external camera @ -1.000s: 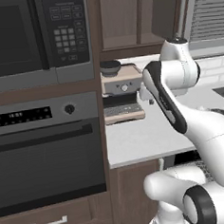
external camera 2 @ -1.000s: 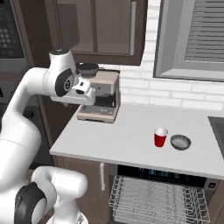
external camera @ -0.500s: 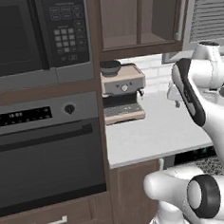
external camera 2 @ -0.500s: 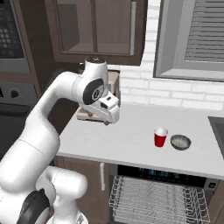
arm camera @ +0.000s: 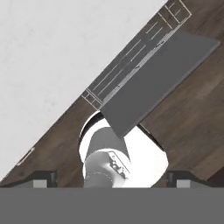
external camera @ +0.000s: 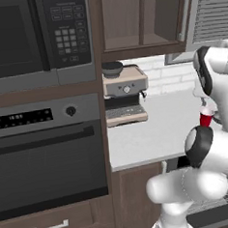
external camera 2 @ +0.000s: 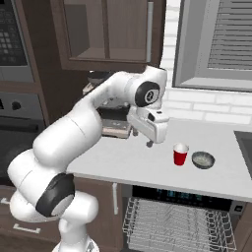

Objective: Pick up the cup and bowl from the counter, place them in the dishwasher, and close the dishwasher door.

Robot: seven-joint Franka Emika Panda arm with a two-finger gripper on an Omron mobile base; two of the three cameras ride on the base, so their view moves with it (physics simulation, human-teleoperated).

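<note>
On the table [external camera 2: 147, 165], the red cup [external camera 2: 180, 154] and the bowl [external camera 2: 203, 159] stand side by side, just right of the wide-spread jaws hanging over it.

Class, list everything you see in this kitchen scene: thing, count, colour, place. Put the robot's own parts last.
cup: one, red, on counter beside bowl
bowl: one, grey, right of cup
counter: one, light grey
espresso machine: one, beige, back of counter
dishwasher: one, rack out, under counter
dishwasher door: one, dark grey, folded down
oven: one, black
microwave: one, dark, above oven
gripper: one, white, open, over counter left of cup
</note>
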